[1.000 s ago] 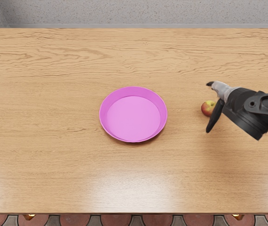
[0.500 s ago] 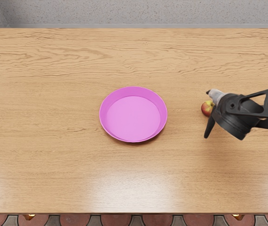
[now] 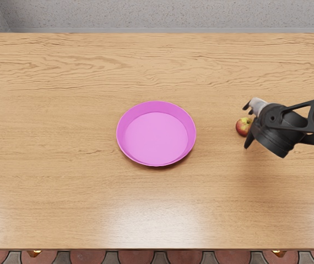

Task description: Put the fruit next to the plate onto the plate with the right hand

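Observation:
A small red and yellow apple (image 3: 243, 126) lies on the wooden table to the right of a round pink plate (image 3: 127, 147). My right hand (image 3: 251, 124) comes in from the right edge and sits right against the apple's right side. Its fingers are spread around the fruit, one pale fingertip above it and a dark finger below, and they do not close on it. Part of the apple is hidden behind the hand. The plate has nothing on it. The left arm does not show.
The wooden table (image 3: 63, 99) spans the whole view, with its front edge near the bottom and a grey wall along the top.
The right hand has lowered and drawn in against the apple's right side, and its dark finger has curled up shorter. Apple and plate have not moved.

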